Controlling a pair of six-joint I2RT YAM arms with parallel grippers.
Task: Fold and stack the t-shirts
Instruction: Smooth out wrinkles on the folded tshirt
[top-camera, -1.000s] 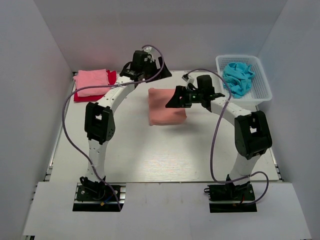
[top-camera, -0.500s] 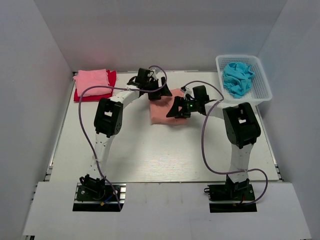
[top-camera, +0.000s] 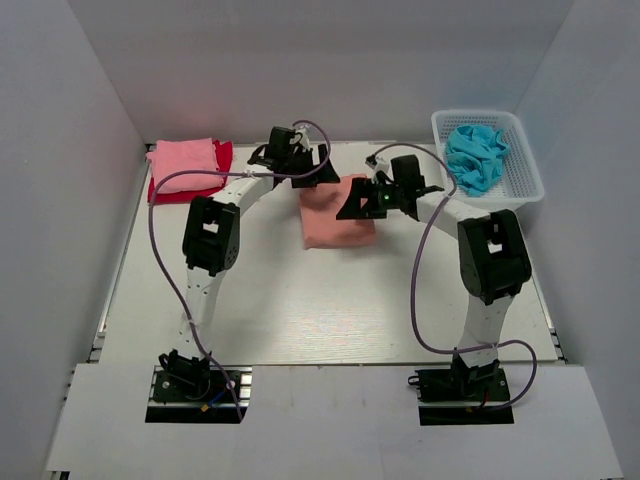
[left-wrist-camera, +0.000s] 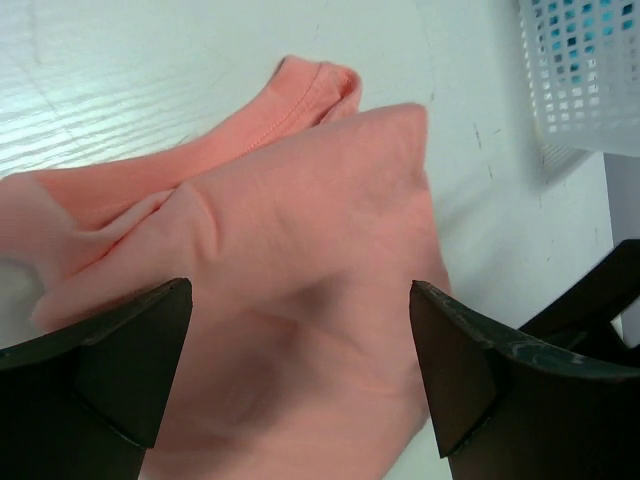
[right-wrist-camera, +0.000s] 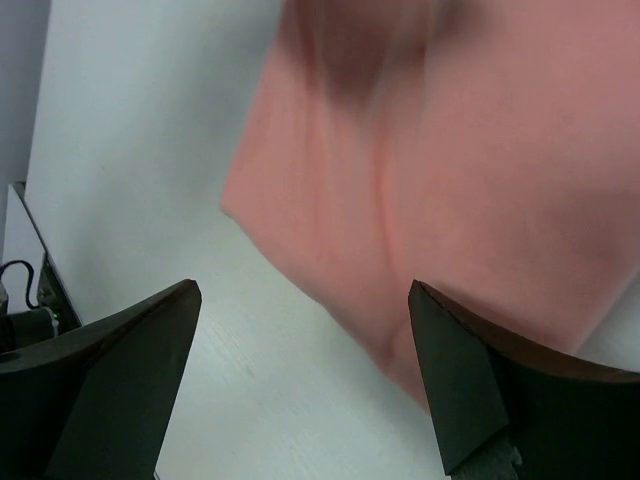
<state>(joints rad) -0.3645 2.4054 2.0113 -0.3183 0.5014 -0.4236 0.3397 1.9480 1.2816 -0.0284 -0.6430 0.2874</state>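
Note:
A folded salmon-orange t-shirt (top-camera: 338, 225) lies flat in the middle of the table. My left gripper (top-camera: 316, 172) hovers open at its back left corner; the left wrist view shows the shirt (left-wrist-camera: 300, 230) spread below the wide-apart fingers (left-wrist-camera: 120, 370), nothing held. My right gripper (top-camera: 352, 207) hangs open above the shirt's right part; in the right wrist view its gripper (right-wrist-camera: 305, 375) frames the shirt's edge (right-wrist-camera: 470, 150) and bare table. A light pink t-shirt (top-camera: 185, 163) lies folded on a red one (top-camera: 160, 193) at the back left. A turquoise-blue t-shirt (top-camera: 475, 155) sits crumpled in the basket.
The white lattice basket (top-camera: 525, 175) stands at the back right, its corner (left-wrist-camera: 580, 70) visible in the left wrist view. White walls enclose the table on three sides. Purple cables loop from both arms over the table.
The left gripper came down over the salmon shirt's back edge. The right gripper dipped over the shirt, then drew slightly back. Both stayed open; the shirt has barely moved.

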